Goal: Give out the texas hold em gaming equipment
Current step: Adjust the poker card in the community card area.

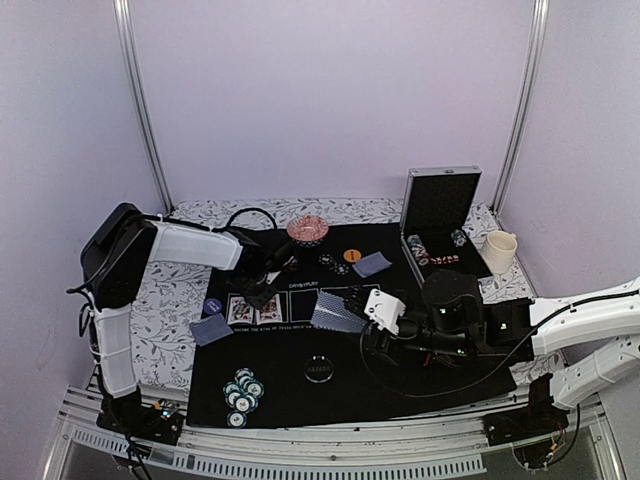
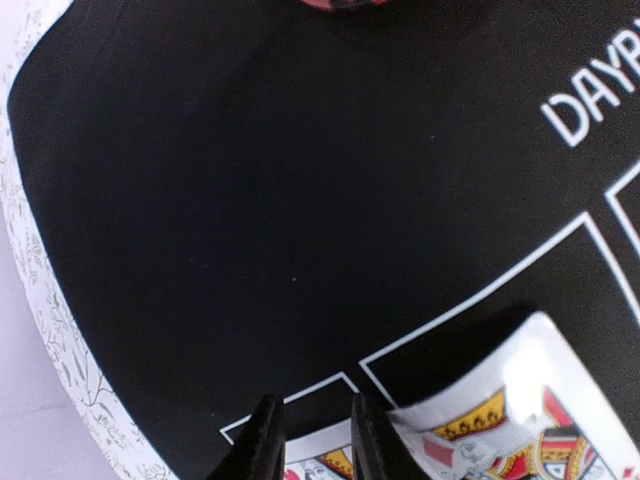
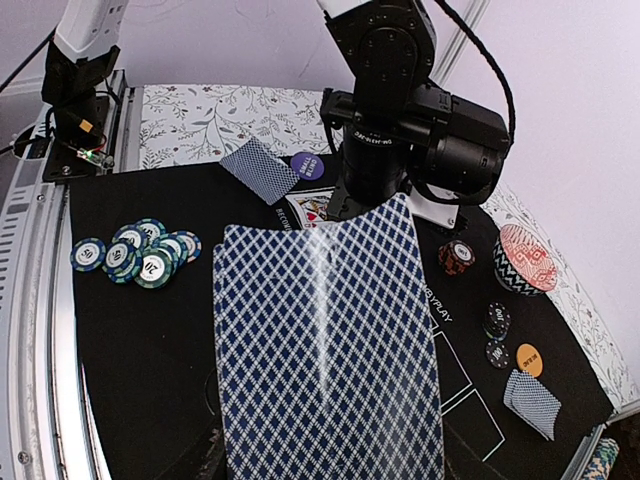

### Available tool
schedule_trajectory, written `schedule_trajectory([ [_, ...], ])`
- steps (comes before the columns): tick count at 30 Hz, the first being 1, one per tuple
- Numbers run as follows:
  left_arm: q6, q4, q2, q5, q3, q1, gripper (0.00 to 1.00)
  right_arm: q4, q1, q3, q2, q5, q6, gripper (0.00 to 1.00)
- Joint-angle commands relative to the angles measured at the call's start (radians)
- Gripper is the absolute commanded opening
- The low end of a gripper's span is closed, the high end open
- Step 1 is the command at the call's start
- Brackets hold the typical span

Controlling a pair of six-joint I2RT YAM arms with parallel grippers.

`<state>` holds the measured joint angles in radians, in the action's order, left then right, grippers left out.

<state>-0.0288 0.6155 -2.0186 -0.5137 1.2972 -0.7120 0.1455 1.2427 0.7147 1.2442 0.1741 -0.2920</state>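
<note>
White "DAYP" on black mat (image 2: 250,200); left fingers (image 2: 268,445) narrowly apart, grip unclear; right fingers (image 1: 368,318) pinching blue-backed cards (image 3: 330,340).

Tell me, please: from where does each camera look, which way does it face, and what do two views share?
Top external: high behind the robot, looking down on the black mat; left hand and right hand show.
Left wrist: close above the mat, facing its far side over the face-up cards; its own fingers show.
Right wrist: low, facing leftward at the left arm; the blue-backed cards it holds hide its own fingers.
Shared: top and right wrist both show the teal chips.
</note>
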Motion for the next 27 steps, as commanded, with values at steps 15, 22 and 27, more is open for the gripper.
schedule_trajectory([
  [15, 0.011, -0.003, -0.029, 0.042, 0.050, -0.038, 0.25, 0.019, -0.003, 0.010, -0.010, 0.009, 0.008, 0.49],
  [22, -0.019, 0.016, 0.132, 0.092, 0.031, -0.038, 0.27, -0.001, -0.002, 0.025, -0.006, 0.008, 0.013, 0.49],
  [27, -0.038, 0.068, 0.204, 0.134, -0.057, -0.040, 0.28, -0.006, -0.003, 0.032, -0.007, 0.008, 0.014, 0.49],
])
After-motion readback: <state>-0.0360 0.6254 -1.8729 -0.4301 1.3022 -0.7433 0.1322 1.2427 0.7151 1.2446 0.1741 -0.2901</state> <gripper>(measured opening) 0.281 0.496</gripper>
